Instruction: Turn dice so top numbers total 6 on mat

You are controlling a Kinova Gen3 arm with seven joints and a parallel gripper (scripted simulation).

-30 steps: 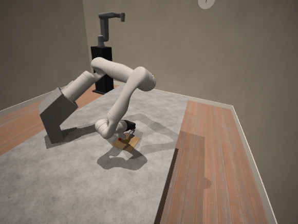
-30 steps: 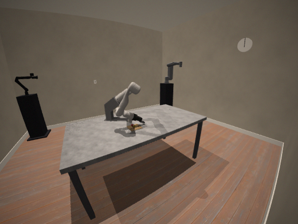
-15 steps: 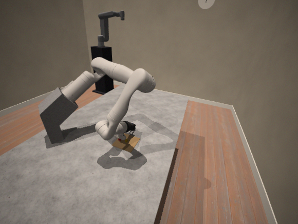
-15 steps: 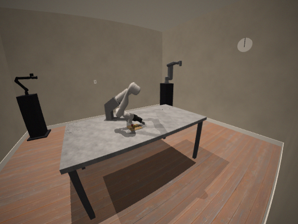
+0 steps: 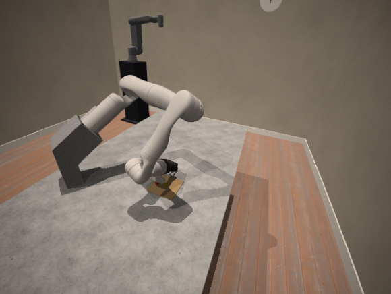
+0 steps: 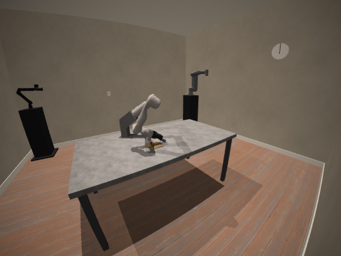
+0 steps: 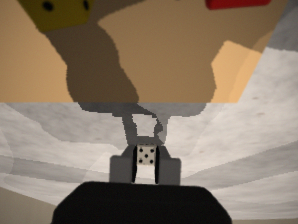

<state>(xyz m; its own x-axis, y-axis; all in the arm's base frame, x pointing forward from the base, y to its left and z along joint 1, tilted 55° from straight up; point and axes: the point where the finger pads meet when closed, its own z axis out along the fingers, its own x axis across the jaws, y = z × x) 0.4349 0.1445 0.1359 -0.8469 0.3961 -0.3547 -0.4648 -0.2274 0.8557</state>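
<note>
In the wrist view my gripper [image 7: 146, 158] is shut on a white die [image 7: 146, 155], whose face with five pips looks at the camera. It is held above the grey table, just short of the edge of the tan mat [image 7: 135, 55]. A yellow die [image 7: 60, 12] lies on the mat at the upper left and a red die [image 7: 237, 4] at the upper right, both cut off by the frame. In the top view the gripper [image 5: 172, 172] hangs low over the mat [image 5: 166, 187], with the red die [image 5: 157, 183] and the yellow die [image 5: 164, 185] small beside it.
The arm's grey base block [image 5: 72, 148] stands on the table to the left. The table's right edge [image 5: 219, 229] runs some way from the mat. Two other robot arms on black stands [image 6: 36, 132] are on the floor away from the table.
</note>
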